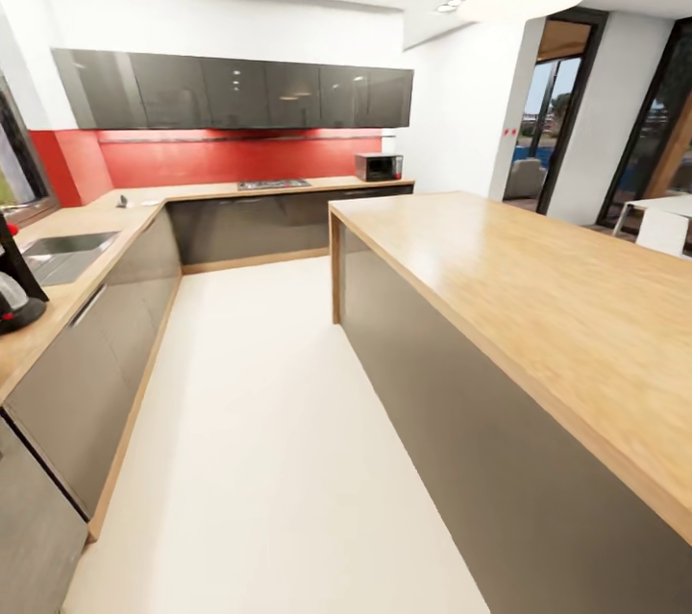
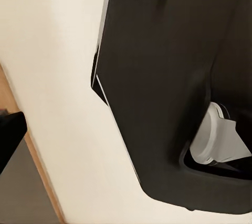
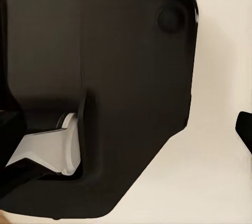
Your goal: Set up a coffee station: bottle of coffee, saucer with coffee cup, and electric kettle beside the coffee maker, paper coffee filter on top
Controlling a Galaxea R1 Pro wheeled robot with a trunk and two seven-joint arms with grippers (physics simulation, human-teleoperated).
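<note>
While travelling, coffee maker [image 1: 13, 268] sits far left.

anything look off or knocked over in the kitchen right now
Nothing stands out. The coffee maker stands upright at the near end of the countertop, by the sink; the view's edge cuts it off. The microwave sits squarely on the far counter, and the floor shows no spill.

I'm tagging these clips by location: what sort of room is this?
A modern home kitchen, most likely: a long tan wood-look countertop with a steel sink, glossy dark grey wall cabinets over a red backsplash, and a small microwave on the far counter.
</note>
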